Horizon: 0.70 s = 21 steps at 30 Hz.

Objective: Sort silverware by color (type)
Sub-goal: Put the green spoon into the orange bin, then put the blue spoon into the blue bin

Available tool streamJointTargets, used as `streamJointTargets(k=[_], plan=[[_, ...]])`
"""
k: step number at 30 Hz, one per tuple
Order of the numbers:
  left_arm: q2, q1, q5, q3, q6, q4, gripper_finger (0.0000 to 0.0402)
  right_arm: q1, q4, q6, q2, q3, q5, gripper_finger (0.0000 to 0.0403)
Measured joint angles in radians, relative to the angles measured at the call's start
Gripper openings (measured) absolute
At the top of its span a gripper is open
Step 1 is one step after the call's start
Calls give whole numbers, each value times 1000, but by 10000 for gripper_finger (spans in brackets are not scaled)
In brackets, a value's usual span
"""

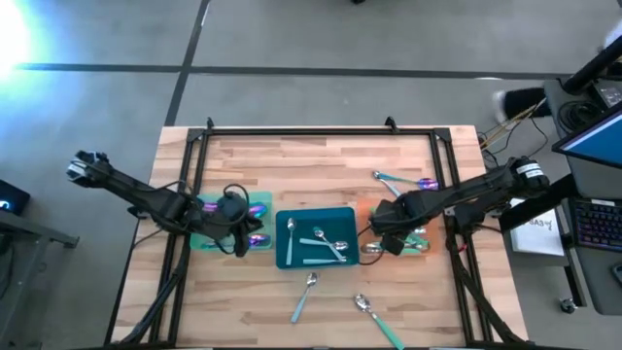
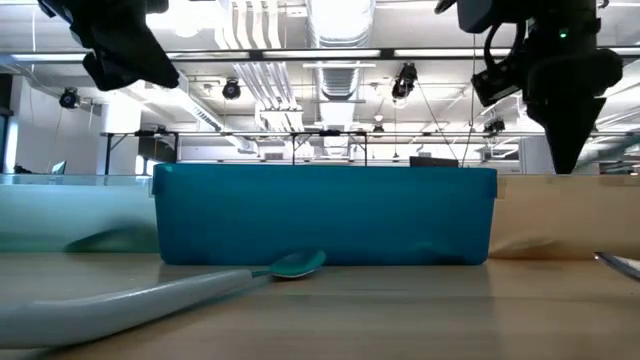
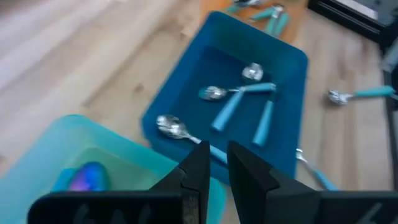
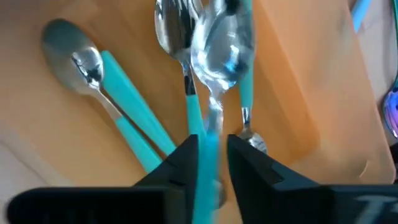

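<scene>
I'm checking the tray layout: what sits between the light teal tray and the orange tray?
In the high view, the blue tray lies between the light teal tray and the orange tray. It holds teal-handled spoons.

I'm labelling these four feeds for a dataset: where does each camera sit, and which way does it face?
High view: overhead, straight down on the wooden table; both arms show.
Low view: at tabletop height, level, facing the blue tray; arms hang from above.
Left wrist view: on the left arm, past the left gripper toward the blue tray.
Right wrist view: on the right arm, right gripper around a teal-handled spoon over the orange tray.
Shared: high, low and left wrist views all show the blue tray.
</scene>
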Motion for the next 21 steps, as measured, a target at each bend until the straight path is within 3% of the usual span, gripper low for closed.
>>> streamJointTargets(k=[5,10,15,21], plan=[[49,0,91,0,6,86,39,29,-3,2,-1,4,3,122],[116,-8,254,0,35,256,39,58,-2,1,-1,45,4,150],[223,-46,350,0,36,477,39,84,-1,-3,-1,87,4,155],[357,-99,378,0,-64,562,39,107,0,-22,-1,107,5,143]])
